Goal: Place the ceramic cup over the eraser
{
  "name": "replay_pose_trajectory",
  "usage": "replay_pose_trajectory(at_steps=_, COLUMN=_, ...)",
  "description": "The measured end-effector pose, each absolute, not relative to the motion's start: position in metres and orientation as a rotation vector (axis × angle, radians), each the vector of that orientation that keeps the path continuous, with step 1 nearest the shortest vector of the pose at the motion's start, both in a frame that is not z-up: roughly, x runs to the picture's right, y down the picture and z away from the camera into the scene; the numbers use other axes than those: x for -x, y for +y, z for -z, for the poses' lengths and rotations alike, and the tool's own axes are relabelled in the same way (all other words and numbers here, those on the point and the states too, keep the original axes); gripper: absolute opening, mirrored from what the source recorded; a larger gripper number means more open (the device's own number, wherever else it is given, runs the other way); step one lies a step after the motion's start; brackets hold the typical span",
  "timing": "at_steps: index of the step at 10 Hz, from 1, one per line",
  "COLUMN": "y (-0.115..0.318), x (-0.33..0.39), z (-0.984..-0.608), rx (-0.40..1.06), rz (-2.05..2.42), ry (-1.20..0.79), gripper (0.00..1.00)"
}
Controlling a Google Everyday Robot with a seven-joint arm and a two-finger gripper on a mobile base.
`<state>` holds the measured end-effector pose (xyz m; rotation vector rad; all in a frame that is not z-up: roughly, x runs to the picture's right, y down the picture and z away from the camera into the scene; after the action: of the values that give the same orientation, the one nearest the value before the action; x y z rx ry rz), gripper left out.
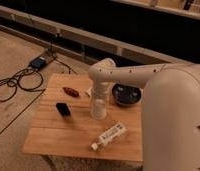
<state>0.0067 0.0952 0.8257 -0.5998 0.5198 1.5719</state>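
Observation:
The white-cream ceramic cup [98, 109] stands upside down near the middle of the wooden table [53, 137]. My gripper [99, 98] points straight down onto the top of the cup, and the wrist hides where they meet. The black eraser [63, 108] lies flat on the table to the left of the cup, about a cup's height away from it.
A reddish-brown object [70, 91] lies behind the eraser. A pale cream block [88, 91] peeks out behind the wrist. A dark round bowl [125, 94] sits at the back right. A clear labelled bottle [109, 136] lies in front of the cup. Cables [15, 82] lie on the floor at left.

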Motion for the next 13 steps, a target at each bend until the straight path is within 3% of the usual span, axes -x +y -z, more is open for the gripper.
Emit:
replay_pose_trajectory(at_steps=4, y=0.092, x=-0.008, z=-0.830, rx=0.595, rz=-1.553, ry=0.520, gripper=0.06)
replay_pose_trajectory(at_steps=5, y=0.088, x=-0.009, z=-0.829, rx=0.586, rz=-1.546, ry=0.516, gripper=0.00)
replay_pose_trajectory(at_steps=13, y=0.035, x=0.038, z=-0.756, rx=0.489, rz=-1.417, ry=0.408, gripper=0.00)
